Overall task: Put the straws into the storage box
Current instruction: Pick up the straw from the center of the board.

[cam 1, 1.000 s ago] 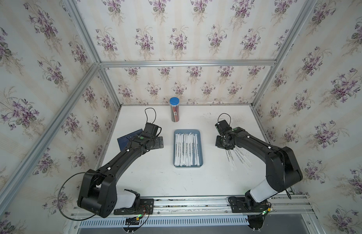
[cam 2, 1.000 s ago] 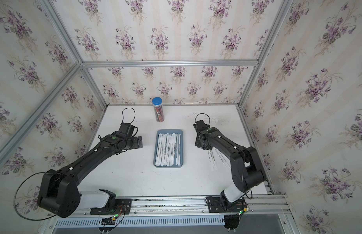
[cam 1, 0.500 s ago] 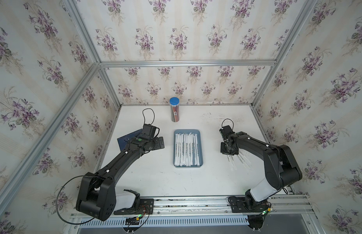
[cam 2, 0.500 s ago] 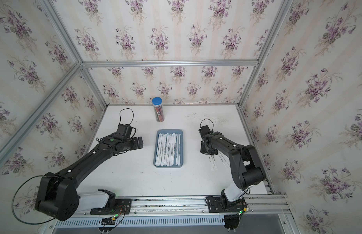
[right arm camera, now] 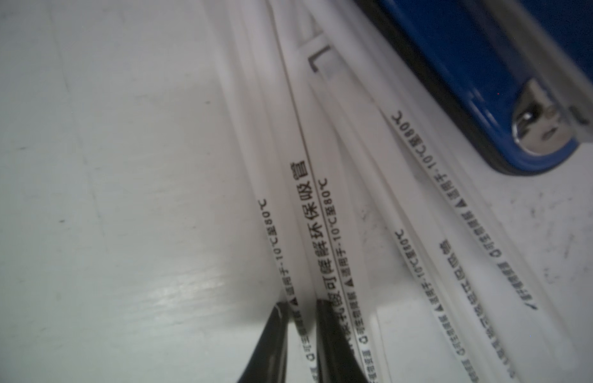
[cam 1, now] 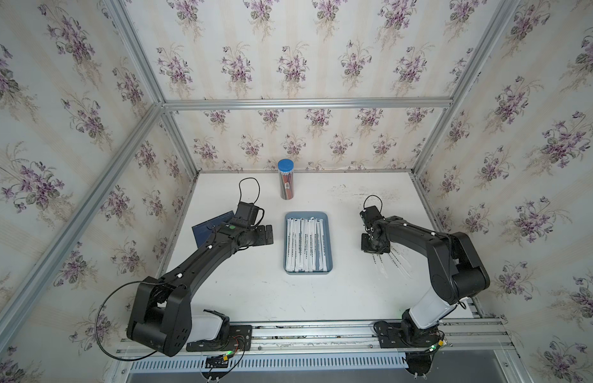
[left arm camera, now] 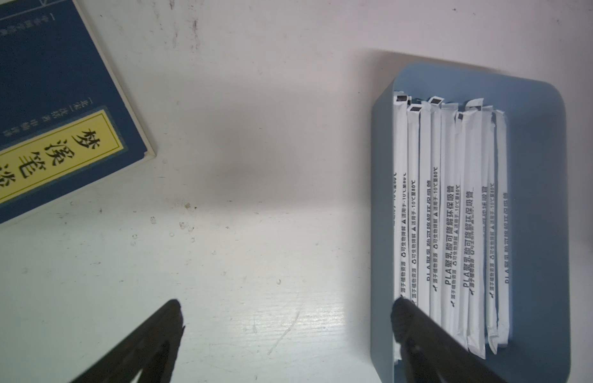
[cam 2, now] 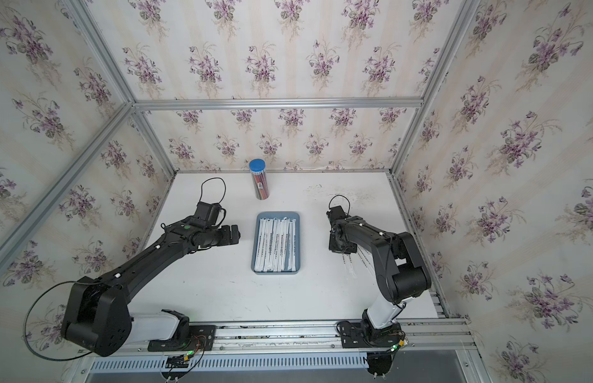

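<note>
Aluminium rail (cam 1: 321,331) along the near edge carries both arm bases. Beyond it the white tabletop (cam 1: 255,291), matt and lightly scuffed, lies bare up to the near rim of the storage box (cam 1: 306,272), and this is the widest open strip in both top views.

The box is a shallow blue-grey plastic tray with rounded corners and a low rim, set mid-table with its long sides running near to far. Straws (cam 1: 305,243) in white paper sleeves with black lettering lie side by side along its length. A narrow strip of its floor (left arm camera: 537,199) shows bare on the side toward the right arm.

Left gripper (cam 1: 267,235) hangs just beside the box's left long rim, its fingers spread wide and holding nothing. In the left wrist view one fingertip (left arm camera: 401,311) overlaps that rim; contact cannot be told. Right gripper (cam 1: 374,247) points down, well apart from the box across bare table. Loose straws (cam 1: 393,262) fan out from beneath it toward the near right, close to the table's right edge. In the right wrist view its fingers (right arm camera: 278,311) are drawn in on either side of one loose straw, not yet pinching it.

A dark blue book (cam 1: 205,228) with a yellow title label lies flat at the left edge, partly under the left arm. Farther back a clear pencil tube (cam 1: 286,184) with a blue cap stands upright near the floral-papered back wall (cam 1: 355,149).
</note>
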`<action>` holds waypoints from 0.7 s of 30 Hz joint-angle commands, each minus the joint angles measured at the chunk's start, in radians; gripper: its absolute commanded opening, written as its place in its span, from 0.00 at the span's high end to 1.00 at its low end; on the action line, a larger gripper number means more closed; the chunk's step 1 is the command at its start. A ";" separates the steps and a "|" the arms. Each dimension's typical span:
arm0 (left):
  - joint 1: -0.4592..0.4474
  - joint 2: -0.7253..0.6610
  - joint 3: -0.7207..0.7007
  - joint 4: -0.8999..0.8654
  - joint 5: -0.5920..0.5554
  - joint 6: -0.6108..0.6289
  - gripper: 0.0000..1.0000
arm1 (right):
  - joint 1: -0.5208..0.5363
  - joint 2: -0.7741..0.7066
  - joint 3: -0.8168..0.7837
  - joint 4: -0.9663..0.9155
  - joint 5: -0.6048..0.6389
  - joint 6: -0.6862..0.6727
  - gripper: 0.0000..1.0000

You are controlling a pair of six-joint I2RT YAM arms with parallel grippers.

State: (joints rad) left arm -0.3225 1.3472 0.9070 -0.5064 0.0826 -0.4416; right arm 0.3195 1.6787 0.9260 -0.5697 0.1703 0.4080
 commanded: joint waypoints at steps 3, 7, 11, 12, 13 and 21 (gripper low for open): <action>-0.040 -0.019 0.003 0.020 0.045 0.068 0.01 | 0.000 0.022 0.004 0.025 -0.057 -0.002 0.82; -0.055 -0.045 -0.013 0.056 0.075 0.072 0.01 | 0.000 0.026 0.001 0.030 -0.086 0.000 0.86; -0.063 -0.053 -0.014 0.078 0.090 0.074 0.01 | 0.004 -0.004 0.008 0.022 -0.108 0.016 0.88; -0.063 -0.050 -0.013 0.080 0.090 0.075 0.01 | 0.006 -0.010 0.015 0.015 -0.105 0.018 0.89; -0.065 -0.046 -0.011 0.080 0.091 0.074 0.01 | 0.010 -0.016 0.018 0.011 -0.101 0.020 0.89; -0.070 -0.035 -0.006 0.089 0.088 0.067 0.01 | 0.067 -0.055 0.073 -0.029 -0.107 0.053 0.89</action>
State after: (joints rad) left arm -0.3923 1.3090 0.8955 -0.4416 0.1677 -0.3756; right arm 0.3676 1.6314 0.9779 -0.5713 0.0704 0.4358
